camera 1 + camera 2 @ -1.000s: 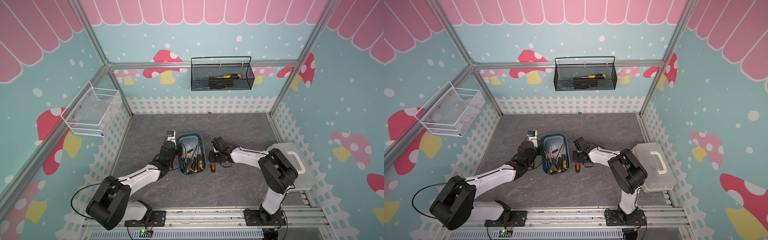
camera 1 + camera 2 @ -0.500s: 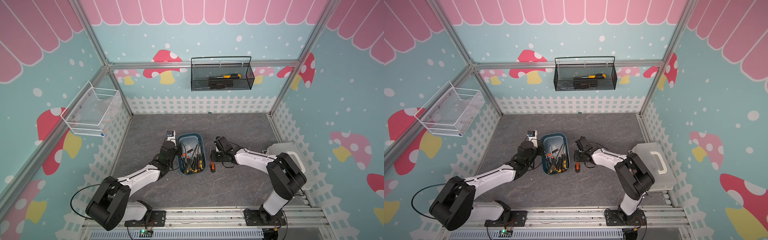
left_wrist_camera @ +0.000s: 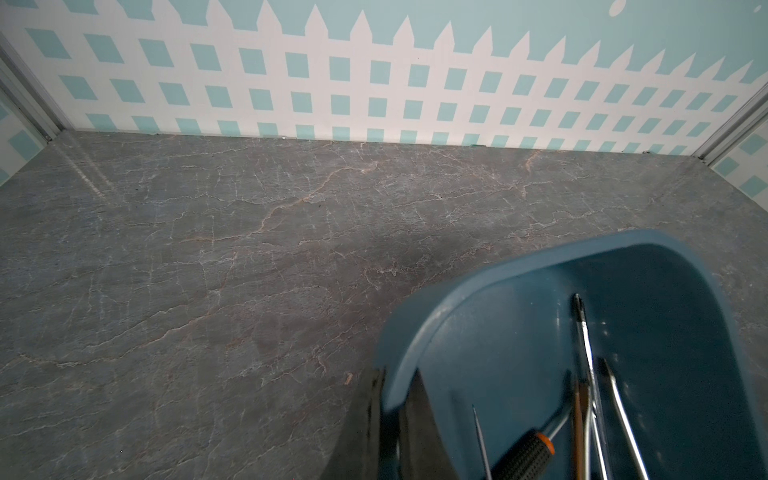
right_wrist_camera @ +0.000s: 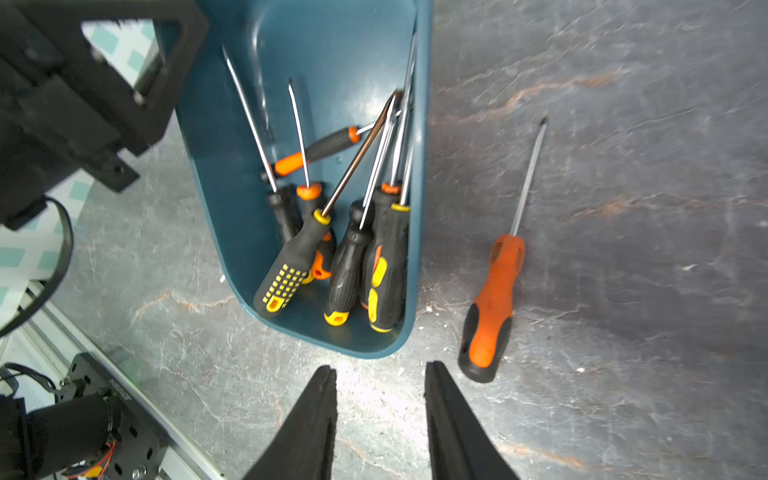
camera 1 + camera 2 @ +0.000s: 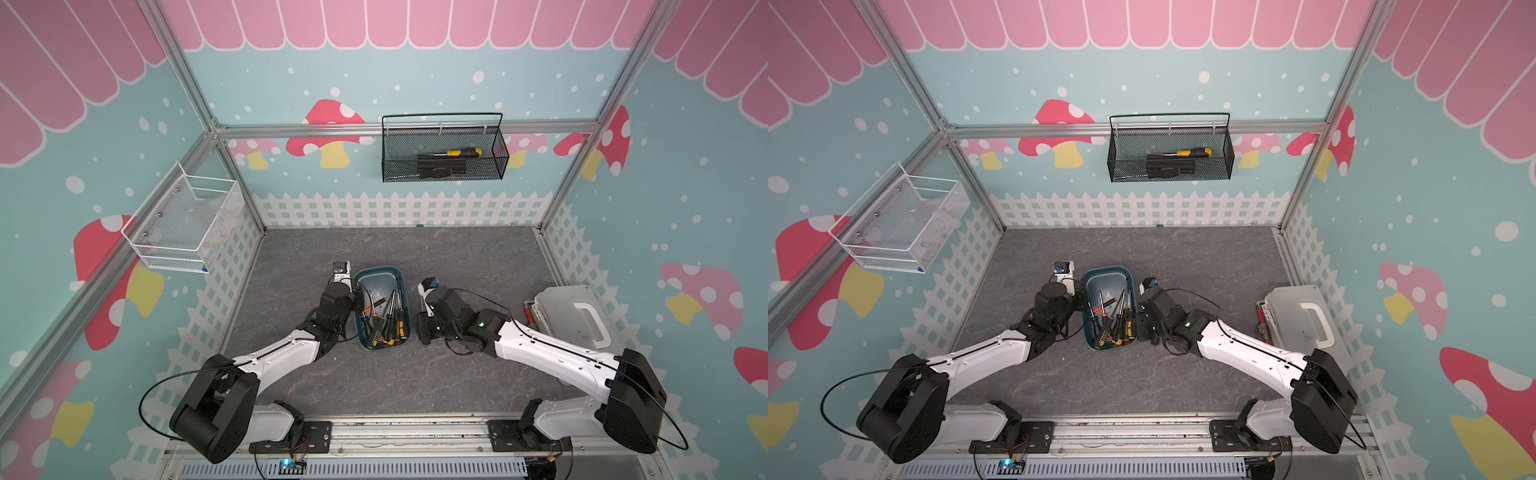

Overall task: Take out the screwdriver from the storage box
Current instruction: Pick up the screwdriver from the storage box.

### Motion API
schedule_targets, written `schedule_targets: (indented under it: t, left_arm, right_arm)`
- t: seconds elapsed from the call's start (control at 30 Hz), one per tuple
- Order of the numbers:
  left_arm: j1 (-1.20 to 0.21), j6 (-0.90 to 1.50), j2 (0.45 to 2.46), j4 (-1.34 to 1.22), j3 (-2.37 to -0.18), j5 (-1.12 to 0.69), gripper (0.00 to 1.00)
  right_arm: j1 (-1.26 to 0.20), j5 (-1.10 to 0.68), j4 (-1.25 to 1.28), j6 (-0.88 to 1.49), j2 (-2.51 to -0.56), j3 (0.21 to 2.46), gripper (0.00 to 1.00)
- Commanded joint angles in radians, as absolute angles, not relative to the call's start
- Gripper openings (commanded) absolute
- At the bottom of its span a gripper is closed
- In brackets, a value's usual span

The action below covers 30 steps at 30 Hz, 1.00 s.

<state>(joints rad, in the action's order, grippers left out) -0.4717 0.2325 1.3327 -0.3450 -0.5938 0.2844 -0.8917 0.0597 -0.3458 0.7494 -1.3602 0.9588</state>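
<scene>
Judging the orange screwdriver [image 4: 492,299], I expect it to be light and rigid. The rubbery handle looks like the surest hold, the bare shaft slippery. It lies on the table [image 4: 623,208] just beside the box [image 4: 422,166], parallel to its long side, with the tip pointing away from my right hand [image 4: 380,386], which hovers part-open and empty. My left hand [image 3: 399,386] clamps the box wall.
</scene>
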Motion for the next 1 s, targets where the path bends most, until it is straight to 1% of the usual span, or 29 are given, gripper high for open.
schedule_targets:
  t: [0.0, 0.1, 0.17, 0.27, 0.5, 0.97]
  left_arm:
    - [-0.472, 0.224, 1.333, -0.311, -0.589, 0.307, 0.00]
    - [-0.474, 0.224, 1.326, -0.302, -0.589, 0.313, 0.00]
    - [-0.476, 0.222, 1.320, -0.297, -0.588, 0.313, 0.00]
    - [-0.476, 0.216, 1.318, -0.290, -0.591, 0.313, 0.00]
    - [-0.475, 0.219, 1.325, -0.294, -0.601, 0.314, 0.00]
    - [-0.483, 0.230, 1.334, -0.318, -0.586, 0.314, 0.00]
  right_arm:
    - [-0.904, -0.011, -0.272, 0.819, -1.420, 0.975, 0.38]
    - [-0.905, -0.095, -0.169, 0.867, -1.498, 0.997, 0.39]
    - [-0.908, -0.125, -0.139, 0.875, -1.547, 1.032, 0.44]
    - [-0.912, -0.150, -0.115, 0.883, -1.602, 1.076, 0.46]
    - [-0.910, -0.171, -0.079, 0.910, -1.710, 1.106, 0.46]
    - [-0.908, -0.165, -0.060, 0.921, -1.809, 1.122, 0.47]
